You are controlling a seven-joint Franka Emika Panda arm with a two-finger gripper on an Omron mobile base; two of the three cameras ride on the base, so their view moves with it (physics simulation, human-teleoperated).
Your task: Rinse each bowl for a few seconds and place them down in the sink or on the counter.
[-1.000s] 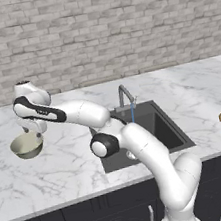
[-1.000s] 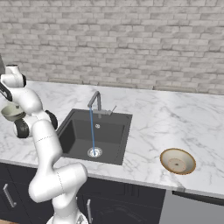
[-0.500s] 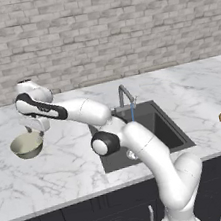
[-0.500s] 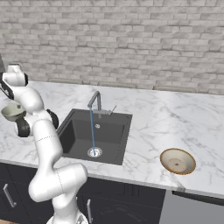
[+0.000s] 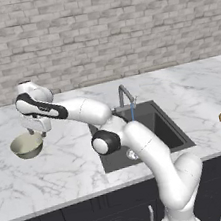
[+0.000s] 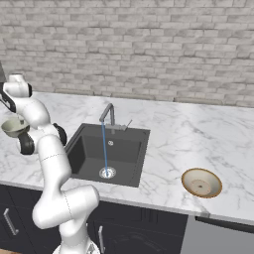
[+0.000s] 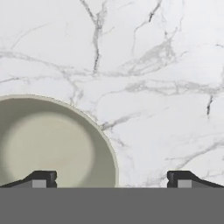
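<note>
Gripper: my gripper (image 7: 112, 178) points straight down at the counter, its two tips spread wide and holding nothing. One tip (image 7: 43, 178) sits over the inside of the greenish bowl, the other over bare marble beyond the rim.
Hand: in the left base view my hand (image 5: 37, 125) hangs just above the bowl's far edge, at the left end of the worktop.
Greenish bowl: the deep, pale greenish-cream bowl (image 5: 27, 145) stands upright on the counter, well left of the sink. Its glossy inside (image 7: 48, 146) looks empty.
Counter: white marble with grey veins (image 5: 65, 165), running under the brick wall above dark cabinets.
Sink: the dark grey basin (image 6: 106, 155) is set into the counter to the right of my arm. A thin stream of water falls from the silver faucet (image 6: 107, 113) onto the round drain (image 6: 107, 172).
Tan bowl: the shallower tan bowl (image 6: 201, 182) rests on the counter right of the sink, near the front edge, well apart from the greenish one.
</note>
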